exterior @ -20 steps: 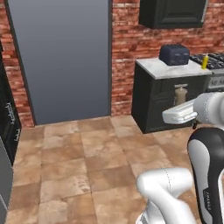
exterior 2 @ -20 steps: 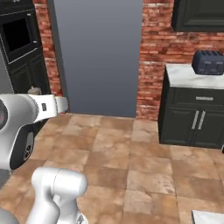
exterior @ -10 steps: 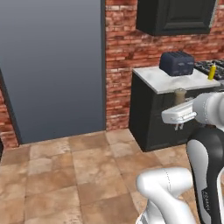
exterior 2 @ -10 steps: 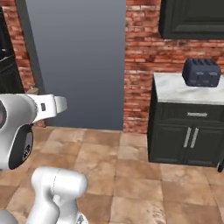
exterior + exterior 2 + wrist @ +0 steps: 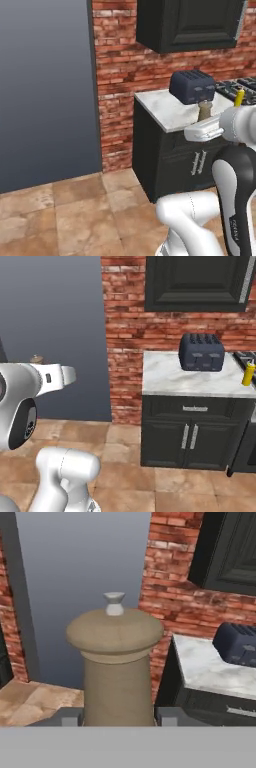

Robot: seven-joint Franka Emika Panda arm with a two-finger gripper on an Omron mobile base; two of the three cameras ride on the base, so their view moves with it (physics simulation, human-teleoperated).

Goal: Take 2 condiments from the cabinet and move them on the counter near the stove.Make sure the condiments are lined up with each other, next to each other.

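The claw (image 5: 117, 717) grips the tan jar (image 5: 116, 664) upright at the centre of the hand view. The yellow bottle (image 5: 248, 374) stands at the right edge of the tabletop (image 5: 170, 378), beside the toaster (image 5: 201, 352).

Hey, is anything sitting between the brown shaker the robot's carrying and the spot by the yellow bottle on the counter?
Partly. The gripper holds the tan shaker off the counter's left end. The toaster stands mid-counter toward the back, between there and the yellow bottle. The marble in front of the toaster looks bare, leaving a path.
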